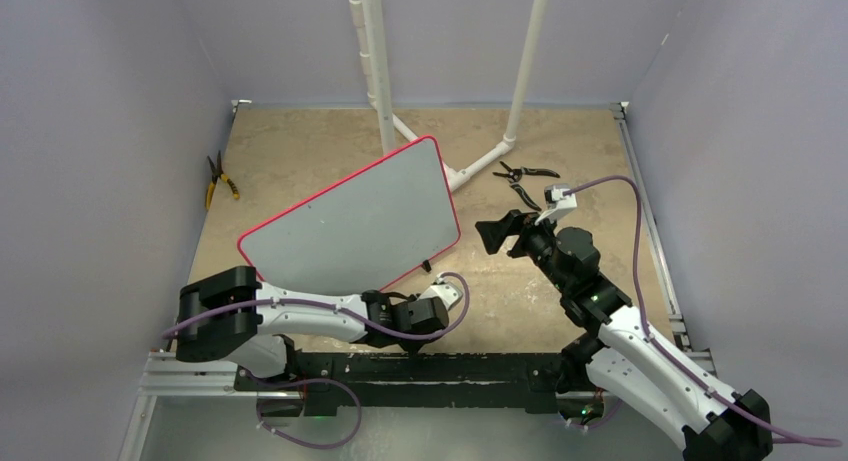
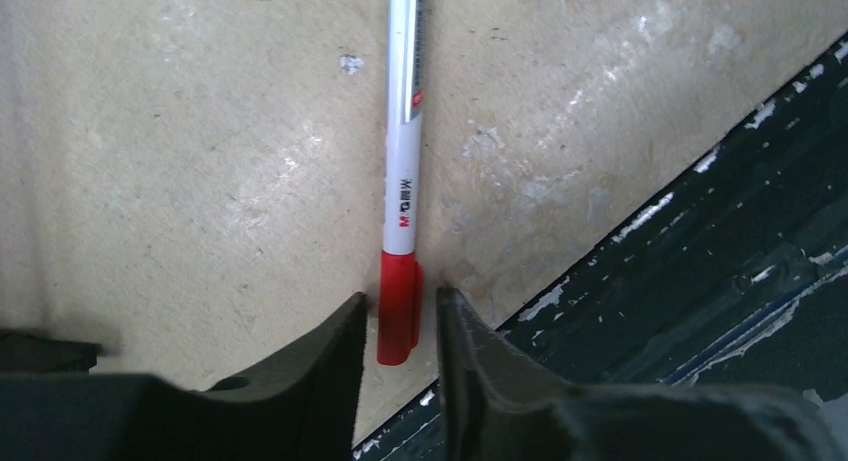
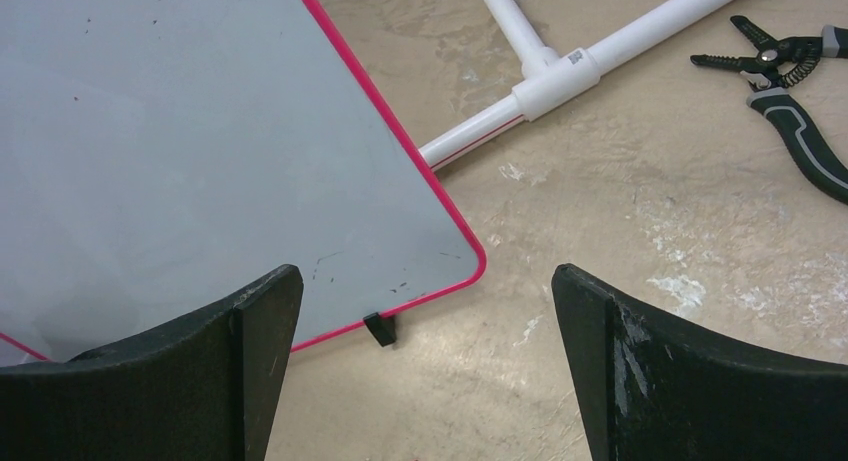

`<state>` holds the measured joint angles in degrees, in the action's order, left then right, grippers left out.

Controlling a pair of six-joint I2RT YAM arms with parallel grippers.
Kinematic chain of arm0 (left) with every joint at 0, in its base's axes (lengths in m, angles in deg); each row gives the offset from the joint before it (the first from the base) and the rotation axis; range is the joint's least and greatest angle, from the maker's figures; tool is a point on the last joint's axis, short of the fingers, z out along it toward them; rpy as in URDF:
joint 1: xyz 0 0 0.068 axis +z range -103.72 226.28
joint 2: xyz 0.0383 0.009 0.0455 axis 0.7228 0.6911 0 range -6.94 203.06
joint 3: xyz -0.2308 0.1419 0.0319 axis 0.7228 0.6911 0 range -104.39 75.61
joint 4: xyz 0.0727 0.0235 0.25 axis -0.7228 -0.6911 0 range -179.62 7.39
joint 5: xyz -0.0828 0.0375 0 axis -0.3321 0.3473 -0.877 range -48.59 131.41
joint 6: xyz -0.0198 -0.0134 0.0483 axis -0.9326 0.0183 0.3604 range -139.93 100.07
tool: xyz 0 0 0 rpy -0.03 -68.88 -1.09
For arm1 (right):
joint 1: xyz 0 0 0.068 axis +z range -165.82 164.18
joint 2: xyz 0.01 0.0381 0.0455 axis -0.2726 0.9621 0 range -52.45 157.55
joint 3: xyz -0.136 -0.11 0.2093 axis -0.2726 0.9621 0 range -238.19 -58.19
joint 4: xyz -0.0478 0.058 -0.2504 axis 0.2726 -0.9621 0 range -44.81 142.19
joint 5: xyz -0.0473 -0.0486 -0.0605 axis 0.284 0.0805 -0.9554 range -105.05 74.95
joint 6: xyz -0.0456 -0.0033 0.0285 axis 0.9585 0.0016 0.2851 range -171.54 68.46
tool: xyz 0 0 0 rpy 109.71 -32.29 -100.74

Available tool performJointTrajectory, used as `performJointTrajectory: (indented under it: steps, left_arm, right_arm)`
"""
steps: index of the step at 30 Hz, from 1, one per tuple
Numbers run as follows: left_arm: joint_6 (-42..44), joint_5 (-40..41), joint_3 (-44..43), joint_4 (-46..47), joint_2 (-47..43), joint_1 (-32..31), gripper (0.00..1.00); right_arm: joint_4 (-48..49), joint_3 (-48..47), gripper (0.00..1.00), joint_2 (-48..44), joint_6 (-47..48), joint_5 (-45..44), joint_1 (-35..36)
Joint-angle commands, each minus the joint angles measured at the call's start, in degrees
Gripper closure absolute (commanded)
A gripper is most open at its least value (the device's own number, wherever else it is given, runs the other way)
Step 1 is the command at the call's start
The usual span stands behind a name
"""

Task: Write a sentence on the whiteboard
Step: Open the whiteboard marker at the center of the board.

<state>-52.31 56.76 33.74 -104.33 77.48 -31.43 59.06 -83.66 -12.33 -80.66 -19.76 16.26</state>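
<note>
Your whiteboard lies on the tan table left of centre. Its long axis runs diagonally from the near left to the far right, one short edge facing the far-right corner. The red rim goes round a pale grey face that shows only a few small dark specks. One black foot sticks out under the near-right edge. Your left gripper is down at the near edge of the table, just near of the board. Its jaws are narrowly parted on either side of the red cap of a marker, with a sliver of table showing on each side, so it is not clamped. The marker lies flat, its white barrel pointing straight away from the fingers, beside the black rail. Your right gripper hangs with its jaws spread wide and nothing between them, just right of the board's near-right corner. Beyond it lie white pipes and black-handled pliers. Yellow-handled pliers lie at the far left.
</note>
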Motion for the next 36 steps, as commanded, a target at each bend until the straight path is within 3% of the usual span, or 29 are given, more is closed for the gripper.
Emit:
performJointTrajectory:
  steps: [1, 6, 13, 17, 28, 36]
  left_arm:
    - [0.5, 1.0, -1.0, -1.2, 1.9, -1.6, 0.77]
    - [0.5, 1.5, 0.1, -1.7, 1.7, -2.9, 1.0]
    - [1.9, 2.8, 1.6, 0.5, -9.4, -3.0, 1.0]
    - [3.3, 3.8, 0.5, -0.4, -14.7, -3.0, 1.0]
    - [12.3, -5.3, 0.0, 0.7, -27.2, -3.0, 1.0]
    - [15.3, -8.3, -0.1, 0.5, -30.0, -3.0, 1.0]
  right_arm:
    - [0.1, -2.0, 0.04, 0.1, -0.2, 1.2, -0.2]
    - [-4.5, -4.3, 0.03, 2.0, 0.2, 6.3, -0.2]
    - [-14.9, -7.3, 0.02, 7.3, 1.4, 19.5, -0.2]
    - [-16.2, -7.8, 0.01, 7.3, 0.2, 27.1, -0.2]
    - [-20.3, -10.1, 0.02, 13.4, 3.3, 49.9, -0.2]
    - [-15.9, -8.0, 0.15, 13.0, 0.4, 60.8, 0.0]
